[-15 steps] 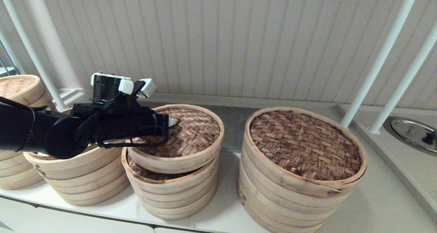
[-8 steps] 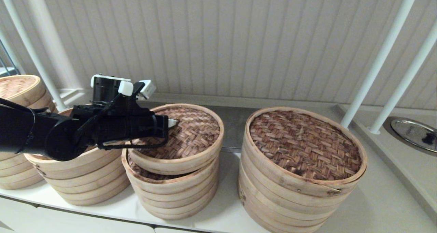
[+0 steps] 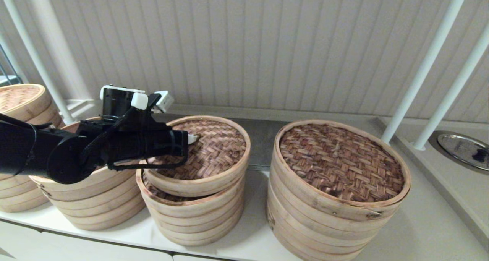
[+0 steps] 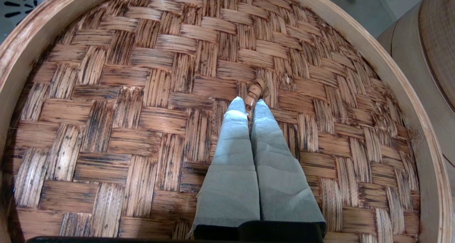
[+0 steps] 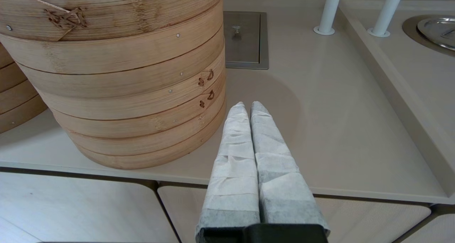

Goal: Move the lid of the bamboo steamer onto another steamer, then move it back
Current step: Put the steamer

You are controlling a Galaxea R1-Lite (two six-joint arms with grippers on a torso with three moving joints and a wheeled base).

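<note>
Standing widest on the pale desk (image 3: 420, 230) is the big dark-woven steamer (image 3: 340, 188), which serves as the landmark. Beside it, toward the robot's left, is the smallest steamer stack (image 3: 193, 215), its reddish-brown woven top showing only as a sliver at the near-left edge. The bamboo steamer lid (image 3: 214, 154) sits over that stack, shifted slightly toward the rear and right, so its pale rim overhangs there; whether it rests fully on the stack or is held just clear cannot be told. Farther from the landmark on the same side, a third steamer (image 3: 91, 200) is partly hidden behind the black left arm, and a fourth steamer (image 3: 19, 100) shows at the far edge.

The left pincer (image 4: 249, 109) reaches across the lid's woven top, its two padded fingers (image 4: 231, 157) clenched on the small tan loop handle (image 4: 256, 90) at the lid's centre.

The right pincer (image 5: 247, 107) hangs low at the desk's front edge, just beside the landmark's base on its right, fingers pressed together on nothing.
</note>
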